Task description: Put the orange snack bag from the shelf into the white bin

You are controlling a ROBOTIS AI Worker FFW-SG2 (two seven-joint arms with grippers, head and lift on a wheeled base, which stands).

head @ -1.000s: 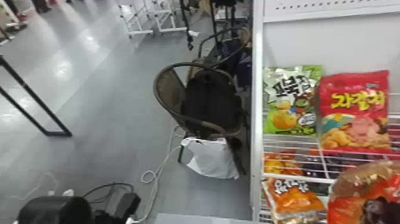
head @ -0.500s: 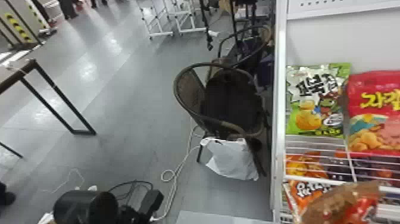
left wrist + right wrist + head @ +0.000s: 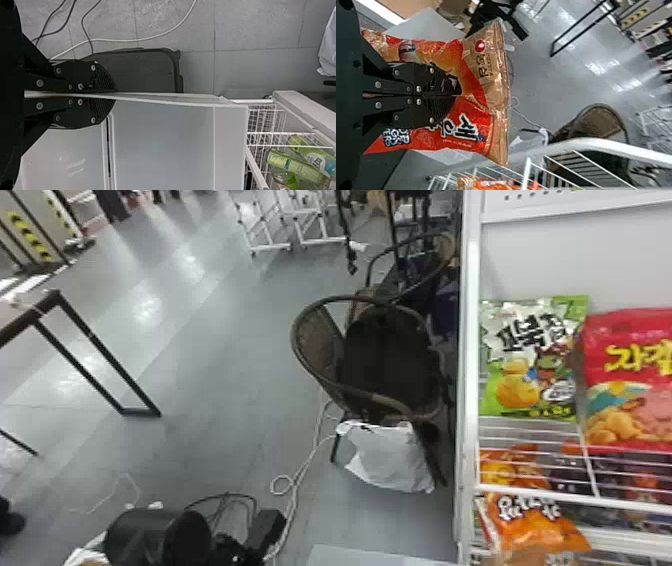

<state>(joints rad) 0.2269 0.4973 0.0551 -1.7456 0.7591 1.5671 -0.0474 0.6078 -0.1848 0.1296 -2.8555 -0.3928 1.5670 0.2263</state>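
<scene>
In the right wrist view my right gripper (image 3: 457, 95) is shut on the orange-red snack bag (image 3: 468, 136), gripping its middle, with its gold end pointing away from the palm. The bag is off the shelf, by the rack's white front rail. A brownish sliver at the head view's bottom edge, in front of the lower shelf, appears to be this bag (image 3: 542, 559). My left gripper (image 3: 115, 95) is clamped on the thin rim of the white bin (image 3: 166, 146) in the left wrist view. Part of the bin (image 3: 380, 559) reaches the head view's bottom edge.
The white wire rack (image 3: 467, 390) holds a green bag (image 3: 530, 390), a red bag (image 3: 625, 375) and another orange bag (image 3: 540, 522) lower down. A wicker chair (image 3: 320, 345) with a white plastic bag (image 3: 390, 460) stands left of it. Black equipment (image 3: 150, 535) and cables are at the lower left.
The head view has swung left, so chair and rack show farther right. The held bag has moved left and down past the shelf front, toward the bottom edge.
</scene>
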